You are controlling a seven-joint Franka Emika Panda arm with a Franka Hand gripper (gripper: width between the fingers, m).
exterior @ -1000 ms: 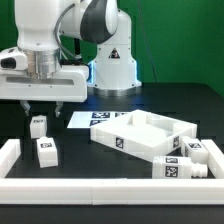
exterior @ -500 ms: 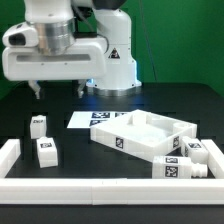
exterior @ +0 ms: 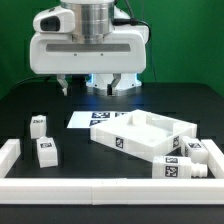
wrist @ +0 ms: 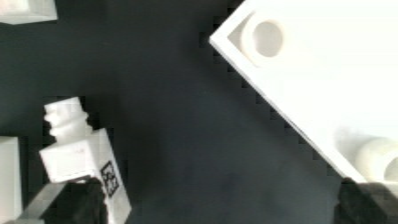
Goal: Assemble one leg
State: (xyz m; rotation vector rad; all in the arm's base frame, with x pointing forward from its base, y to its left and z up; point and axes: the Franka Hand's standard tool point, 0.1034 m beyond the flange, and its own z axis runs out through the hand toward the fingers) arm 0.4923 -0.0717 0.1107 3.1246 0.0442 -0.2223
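Two white tagged legs lie at the exterior view's left, one (exterior: 37, 125) behind the other (exterior: 45, 151). Two more legs (exterior: 175, 168) (exterior: 196, 150) lie at the right, beside the large white rimmed panel (exterior: 145, 133). My gripper (exterior: 88, 88) hangs open and empty high above the table's middle, behind the panel and apart from every part. In the wrist view the gripper (wrist: 217, 205) shows dark fingertips (wrist: 63, 205) wide apart, with one leg (wrist: 80, 150) near one finger and the panel's corner (wrist: 320, 70) on the other side.
The marker board (exterior: 88, 118) lies flat between the left legs and the panel. A white raised border (exterior: 100, 187) runs along the front and turns up the left side (exterior: 8, 155). The robot's base (exterior: 112, 60) stands at the back.
The gripper has moved from above the left legs toward the exterior view's right and risen. It stays open and empty. No part has moved.
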